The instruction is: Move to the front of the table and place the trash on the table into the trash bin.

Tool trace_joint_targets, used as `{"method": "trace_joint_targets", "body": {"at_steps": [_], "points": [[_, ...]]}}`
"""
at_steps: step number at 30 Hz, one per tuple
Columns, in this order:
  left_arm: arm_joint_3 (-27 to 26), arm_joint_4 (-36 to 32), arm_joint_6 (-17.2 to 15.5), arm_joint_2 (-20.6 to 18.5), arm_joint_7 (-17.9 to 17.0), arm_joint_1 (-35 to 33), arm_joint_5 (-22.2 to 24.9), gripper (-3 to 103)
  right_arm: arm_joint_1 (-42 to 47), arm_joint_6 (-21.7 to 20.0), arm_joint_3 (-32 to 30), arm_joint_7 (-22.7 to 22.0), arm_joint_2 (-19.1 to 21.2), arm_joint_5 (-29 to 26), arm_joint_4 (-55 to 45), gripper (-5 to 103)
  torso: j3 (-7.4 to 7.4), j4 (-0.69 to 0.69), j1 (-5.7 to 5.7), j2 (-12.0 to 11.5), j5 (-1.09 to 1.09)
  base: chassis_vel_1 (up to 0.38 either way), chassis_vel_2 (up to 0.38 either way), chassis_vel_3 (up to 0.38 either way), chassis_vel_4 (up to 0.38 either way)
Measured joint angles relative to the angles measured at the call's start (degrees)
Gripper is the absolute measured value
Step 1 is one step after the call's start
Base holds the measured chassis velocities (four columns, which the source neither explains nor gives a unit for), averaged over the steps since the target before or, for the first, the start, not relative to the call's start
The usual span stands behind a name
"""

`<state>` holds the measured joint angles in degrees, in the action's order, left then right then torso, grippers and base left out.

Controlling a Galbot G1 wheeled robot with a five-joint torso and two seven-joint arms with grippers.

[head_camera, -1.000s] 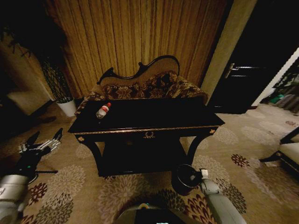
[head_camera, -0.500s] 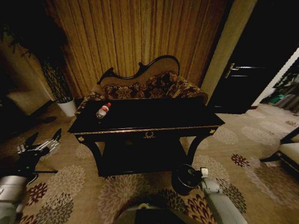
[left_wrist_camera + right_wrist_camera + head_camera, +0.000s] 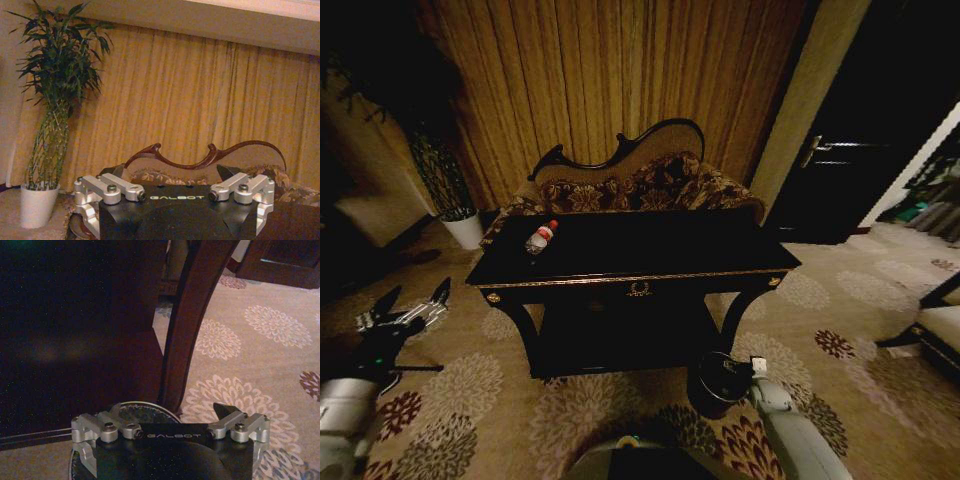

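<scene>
Head view: I see the table (image 3: 650, 250) square ahead, black gloss top with gold trim, the sofa (image 3: 620, 185) right behind it against the curtain (image 3: 620, 80).

One piece of trash: the bottle (image 3: 541, 237), clear with a red cap, lying on its side near the table's far-left corner. It is well apart from both grippers.

Left gripper (image 3: 415, 300): held out to my left over the carpet (image 3: 570, 410), above tabletop level, fingers spread apart with nothing between them. The bottle sits lower and to the right of it, on the table surface. In the left wrist view the gripper (image 3: 175, 187) points toward the sofa back and curtain, with a potted plant (image 3: 50, 100) in a white pot off to one side.

Right gripper (image 3: 738, 368): directly over the mouth of the trash bin (image 3: 705, 395), which stands on the carpet by the table's front-right leg (image 3: 735, 315). In the right wrist view the gripper (image 3: 175, 427) has its fingers apart and empty, the bin rim (image 3: 145, 406) just beyond them beside the curved leg. I cannot make out what the bin holds; the interior reads dark.

Versus half a second ago: table, bottle and bin unchanged; both grippers sit in nearly the same places, the left a touch lower.
</scene>
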<state>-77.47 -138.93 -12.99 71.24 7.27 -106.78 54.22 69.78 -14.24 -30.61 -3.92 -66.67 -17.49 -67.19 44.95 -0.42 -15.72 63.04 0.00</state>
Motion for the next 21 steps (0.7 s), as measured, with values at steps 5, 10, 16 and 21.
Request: {"method": "trace_joint_targets", "body": {"at_steps": [5,10,16,21], "points": [[0.28,0.0,0.1,0.43,0.14,-0.02,-0.03,100,1.71,1.11,-0.64,-1.43,-0.14,-0.18,-5.09,100,0.0,0.0,0.0,0.0,0.01,0.0,0.0,0.0,0.0],[1.05,0.1,0.94,1.27,0.38,-0.15,-1.21,100,5.54,3.6,-2.62,-1.64,0.36,-0.19,-18.06,100,0.0,0.0,0.0,0.0,0.01,0.0,0.0,0.0,0.0],[0.44,-0.32,1.13,1.63,0.37,-0.17,-1.49,100,10.89,3.8,-7.12,-0.39,2.63,-4.73,-37.4,100,0.0,0.0,0.0,0.0,-0.01,0.0,0.0,0.0,0.0],[0.27,-0.79,1.14,2.08,0.05,-0.13,-1.55,100,14.21,0.79,-10.12,-0.31,3.21,-11.55,-52.63,100,-0.01,0.0,0.0,0.01,-0.03,0.0,0.0,0.0,0.0]]}}
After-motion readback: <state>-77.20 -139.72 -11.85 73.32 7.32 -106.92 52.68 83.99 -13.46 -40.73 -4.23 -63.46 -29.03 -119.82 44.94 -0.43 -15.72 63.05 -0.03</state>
